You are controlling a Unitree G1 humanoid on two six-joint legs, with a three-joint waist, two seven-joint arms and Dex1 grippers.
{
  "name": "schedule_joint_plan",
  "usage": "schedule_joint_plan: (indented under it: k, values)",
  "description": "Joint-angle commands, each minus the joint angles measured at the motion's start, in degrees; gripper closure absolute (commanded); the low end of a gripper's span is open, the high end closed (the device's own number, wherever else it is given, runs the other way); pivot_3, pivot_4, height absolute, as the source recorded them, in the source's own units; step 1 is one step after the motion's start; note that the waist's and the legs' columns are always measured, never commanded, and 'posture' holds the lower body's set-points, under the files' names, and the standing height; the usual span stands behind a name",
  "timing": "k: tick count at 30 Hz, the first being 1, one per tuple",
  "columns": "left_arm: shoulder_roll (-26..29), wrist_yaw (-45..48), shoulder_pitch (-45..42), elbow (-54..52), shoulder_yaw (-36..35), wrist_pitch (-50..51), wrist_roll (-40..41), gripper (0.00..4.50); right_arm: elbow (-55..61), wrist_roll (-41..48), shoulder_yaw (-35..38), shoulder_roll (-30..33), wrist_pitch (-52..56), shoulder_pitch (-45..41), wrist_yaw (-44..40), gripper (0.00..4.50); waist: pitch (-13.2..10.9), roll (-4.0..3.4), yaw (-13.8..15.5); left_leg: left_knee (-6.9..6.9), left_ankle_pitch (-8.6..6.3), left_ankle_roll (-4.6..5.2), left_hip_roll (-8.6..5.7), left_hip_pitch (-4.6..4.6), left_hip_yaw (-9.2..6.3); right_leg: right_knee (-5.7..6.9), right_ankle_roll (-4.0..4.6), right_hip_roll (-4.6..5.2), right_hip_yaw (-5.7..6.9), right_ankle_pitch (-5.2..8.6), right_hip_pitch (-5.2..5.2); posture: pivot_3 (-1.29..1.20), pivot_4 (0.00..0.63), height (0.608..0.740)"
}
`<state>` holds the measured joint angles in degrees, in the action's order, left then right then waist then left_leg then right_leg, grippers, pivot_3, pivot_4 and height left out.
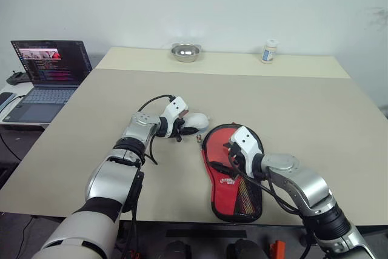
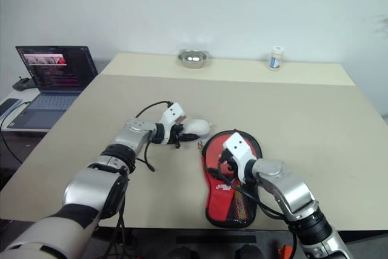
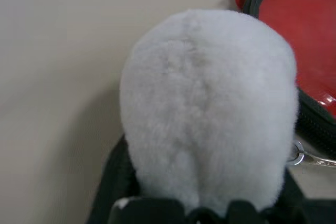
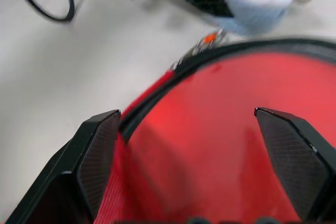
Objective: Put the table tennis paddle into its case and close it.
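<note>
While fluffy, pompom adjoins case.

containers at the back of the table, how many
2: a metal bowl near the middle of the far edge, and a small white bottle to its right.

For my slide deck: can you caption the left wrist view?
Left hand closed on a white fluffy pompom beside the red-and-black paddle case on the beige table.

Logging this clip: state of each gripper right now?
Left gripper: shut on a fluffy white pom-pom.
Right gripper: open, over the red-sided fabric case.
</note>
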<state>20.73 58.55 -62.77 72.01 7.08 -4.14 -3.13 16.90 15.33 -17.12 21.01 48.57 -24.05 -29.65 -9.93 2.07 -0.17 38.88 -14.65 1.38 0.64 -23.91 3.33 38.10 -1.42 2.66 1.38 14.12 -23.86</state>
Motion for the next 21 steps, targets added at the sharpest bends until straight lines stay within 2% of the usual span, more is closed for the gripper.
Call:
schedule_joint_plan:
  k: [1, 2, 4, 8, 14, 21]
  values:
    - [-0.3, 1.1, -0.5, -1.0, -0.7, -0.1, -0.1, 3.76, -3.1, -2.1, 0.4, 0.1, -0.5, -0.3, 1.4, 0.0, 0.0, 0.0, 0.0, 0.0, 0.0, 0.0, 0.0, 0.0, 0.0, 0.0, 0.0, 0.0, 0.0, 0.0, 0.0, 0.0, 0.15, 0.74]
    - [-0.4, 1.5, -0.4, -1.2, -0.8, 0.0, -0.1, 3.98, -4.4, -2.7, 0.2, 0.4, -0.4, 0.1, 1.6, 0.0, 0.0, 0.0, 0.0, 0.0, 0.0, 0.0, -0.01, 0.0, 0.01, 0.0, 0.0, 0.01, 0.0, 0.0, 0.01, 0.0, 0.15, 0.74]
    - [-0.5, 1.7, -0.3, -1.5, -1.0, 0.2, -0.2, 4.14, -5.3, -3.0, -0.4, 1.2, -0.1, 1.0, 0.9, 0.0, 0.0, 0.03, 0.0, 0.0, 0.0, 0.0, -0.02, 0.01, 0.02, 0.0, 0.0, 0.01, -0.01, 0.0, 0.02, 0.0, 0.15, 0.74]
    - [-1.1, 1.3, -0.7, -2.0, -0.8, 1.4, -0.7, 4.16, -5.6, -3.6, -1.8, 2.6, 0.6, 3.2, -0.7, 0.0, 0.1, 0.1, 0.0, 0.01, 0.0, 0.0, -0.02, 0.04, -0.04, -0.01, 0.0, 0.01, 0.04, 0.0, 0.08, 0.0, 0.15, 0.74]
    - [-3.1, -4.1, -3.3, -1.2, -0.7, 4.3, -1.7, 4.16, -6.3, -4.6, -2.7, 2.5, 0.5, 4.2, -0.8, 0.0, 0.2, 0.25, 0.2, 0.05, 0.0, 0.0, -0.04, 0.13, -0.19, -0.05, -0.01, 0.06, 0.21, 0.0, 0.28, 0.0, 0.15, 0.74]
    - [-7.2, -15.7, -8.0, 2.2, -1.0, 7.0, -4.4, 4.19, -6.0, -4.7, -4.8, 2.6, 1.6, 4.5, -2.6, 0.0, 0.3, 0.28, 0.2, 0.11, 0.0, 0.0, -0.06, 0.15, -0.47, -0.07, -0.01, 0.29, 0.68, 0.0, 0.46, 0.0, 0.15, 0.74]
